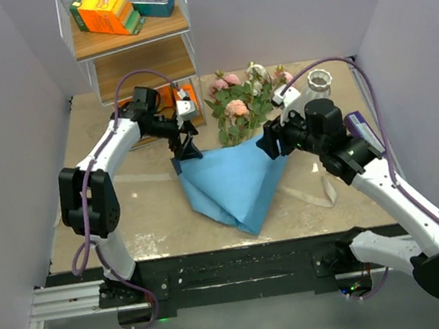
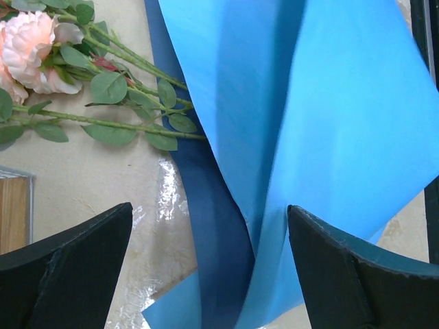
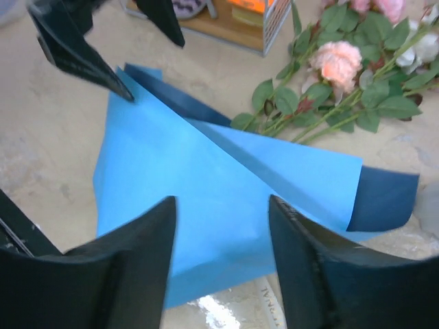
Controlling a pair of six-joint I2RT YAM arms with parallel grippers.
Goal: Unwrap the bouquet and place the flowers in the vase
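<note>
The blue paper point(image 1: 235, 183) is folded on the table point(image 1: 126, 203); the 2 hands are released.

From above, the flowers point(image 1: 240, 107) are seen lying at the paper's far edge, stems hidden under it, and the white vase point(image 1: 319, 81) is seen upright beyond the right hand point(image 1: 270, 142); its edge is shown in the right wrist view. The left hand point(image 2: 209, 274) is seen spread wide over the paper's left fold, nothing held. The right hand's 2 fingers point(image 3: 103, 274) are seen parted above the paper, nothing between them.

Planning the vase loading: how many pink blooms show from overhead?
4 pink blooms: one nearest the blue paper, two behind it to the left, one on the right near the vase. More may be hidden.
</note>
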